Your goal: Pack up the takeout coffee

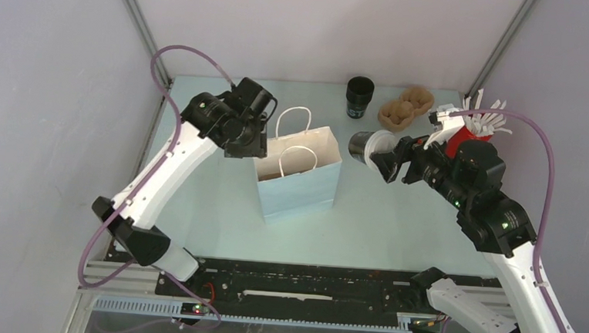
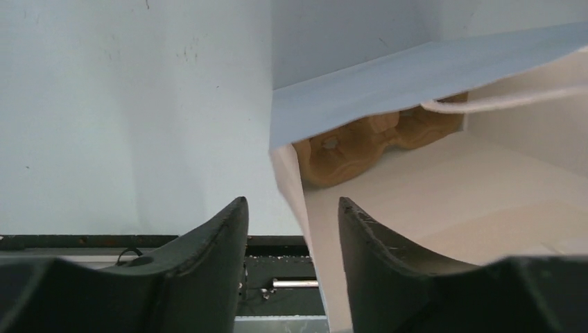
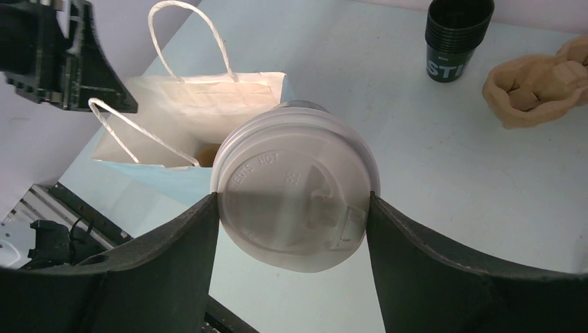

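Observation:
The takeout coffee (image 1: 364, 146), a black cup with a white domed lid (image 3: 295, 191), hangs tilted on its side in the air just right of the bag's top. My right gripper (image 1: 390, 161) is shut on it at the lid, which fills the right wrist view between the fingers (image 3: 187, 243). A light blue paper bag (image 1: 299, 174) with white handles stands open at the table's middle. My left gripper (image 1: 248, 147) is open, its jaws astride the bag's left wall (image 2: 291, 173) without pinching it. A brown pulp carrier (image 2: 353, 142) lies inside the bag.
A stack of lidless black cups (image 1: 360, 97) stands at the back. A brown pulp carrier (image 1: 405, 110) lies to its right. A red cup of white sticks (image 1: 467, 134) stands behind my right arm. The rail (image 1: 307, 291) runs along the near edge.

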Controlling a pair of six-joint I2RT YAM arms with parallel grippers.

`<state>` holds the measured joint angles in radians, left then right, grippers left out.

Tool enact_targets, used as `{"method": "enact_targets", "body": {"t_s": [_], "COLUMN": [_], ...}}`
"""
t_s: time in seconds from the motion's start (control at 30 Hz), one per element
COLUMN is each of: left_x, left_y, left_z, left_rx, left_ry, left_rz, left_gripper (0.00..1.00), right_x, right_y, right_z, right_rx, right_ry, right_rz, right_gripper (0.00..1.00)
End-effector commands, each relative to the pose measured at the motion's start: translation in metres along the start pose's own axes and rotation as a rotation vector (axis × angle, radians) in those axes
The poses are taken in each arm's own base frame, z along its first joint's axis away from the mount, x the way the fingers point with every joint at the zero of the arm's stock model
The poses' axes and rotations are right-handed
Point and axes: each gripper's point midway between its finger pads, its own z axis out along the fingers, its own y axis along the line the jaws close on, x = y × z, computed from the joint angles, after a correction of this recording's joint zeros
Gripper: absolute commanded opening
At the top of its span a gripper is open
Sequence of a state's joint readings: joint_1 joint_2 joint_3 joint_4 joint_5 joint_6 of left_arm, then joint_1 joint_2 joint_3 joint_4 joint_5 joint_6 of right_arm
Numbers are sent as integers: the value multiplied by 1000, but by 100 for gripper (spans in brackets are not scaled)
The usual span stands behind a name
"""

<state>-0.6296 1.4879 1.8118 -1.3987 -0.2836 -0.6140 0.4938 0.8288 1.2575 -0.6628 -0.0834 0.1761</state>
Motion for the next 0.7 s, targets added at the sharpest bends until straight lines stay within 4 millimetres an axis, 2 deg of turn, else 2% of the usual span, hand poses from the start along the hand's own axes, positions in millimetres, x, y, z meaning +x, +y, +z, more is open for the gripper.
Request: {"method": "enact_targets", "body": {"t_s": [0.0, 0.1, 0.2, 0.47, 0.67], "left_x": [-7, -11, -19, -52, -77], "left_y": [-9, -6, -1, -16, -8], "left_z": [18, 25, 24, 0, -29], "left_rx": [-14, -49, -72, 18, 0], "left_ry": [23, 15, -23, -193, -371], "left_rz": [7, 33, 58, 102, 136], "left_gripper": [51, 39, 28, 1, 0], "right_x": [-25, -25, -26, -22, -19], "right_y": [7, 11, 18, 50, 65], "right_z": [-10, -9, -9, -14, -14], "right_rx": [-23, -44, -90, -283, -356], "right_ry": [-74, -63, -64, -48, -37], "right_rz": [-54, -80, -112, -195, -205], "right_gripper": [53, 53, 53, 52, 52]}}
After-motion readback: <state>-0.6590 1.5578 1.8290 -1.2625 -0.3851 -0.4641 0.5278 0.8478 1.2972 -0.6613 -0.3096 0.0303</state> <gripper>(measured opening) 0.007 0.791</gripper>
